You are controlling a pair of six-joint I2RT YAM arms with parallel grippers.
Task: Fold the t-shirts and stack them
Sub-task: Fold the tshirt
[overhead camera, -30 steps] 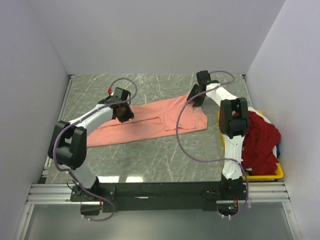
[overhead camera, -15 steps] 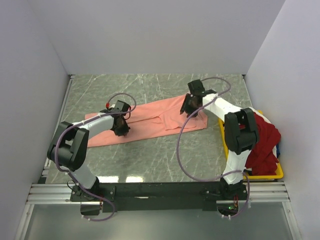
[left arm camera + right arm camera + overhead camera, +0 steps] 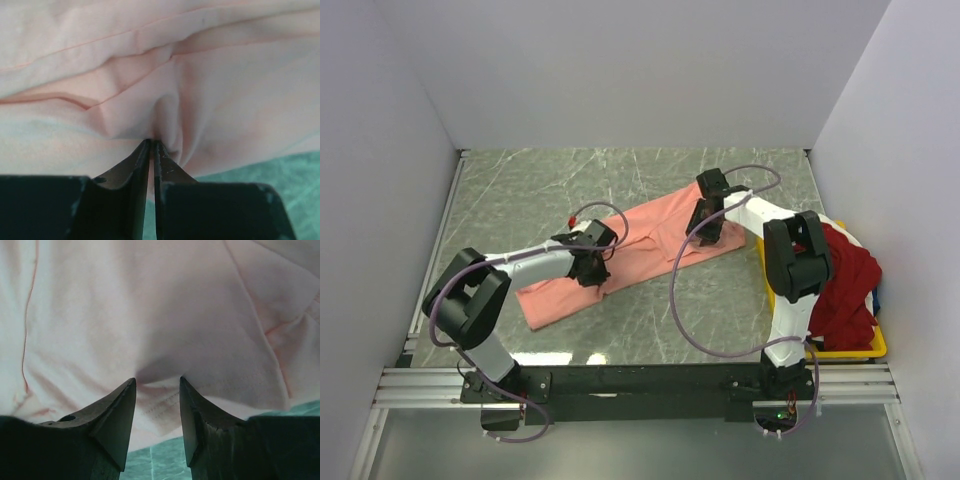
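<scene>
A salmon-pink t-shirt (image 3: 650, 245) lies stretched across the middle of the table, crumpled at its left end. My left gripper (image 3: 592, 268) sits at the shirt's near edge, left of centre. Its jaws are closed to a sliver on a pinched fold of the pink cloth (image 3: 200, 75), as the left wrist view of the gripper (image 3: 151, 142) shows. My right gripper (image 3: 705, 225) rests on the shirt's right part. In the right wrist view its jaws (image 3: 157, 382) stand apart over the stitched hem of the pink cloth (image 3: 150, 305). A deep red t-shirt (image 3: 845, 280) is heaped at the right.
The red shirt fills a yellow bin (image 3: 875, 345) at the table's right edge, with a bit of dark blue cloth (image 3: 877, 298) behind it. A purple cable (image 3: 680, 300) loops over the table near the right arm. White walls close in three sides.
My left gripper has closed on the pink cloth and pulled it right and toward the near edge, dragging the shirt's left end along. The right gripper slid slightly over the shirt's right part.
</scene>
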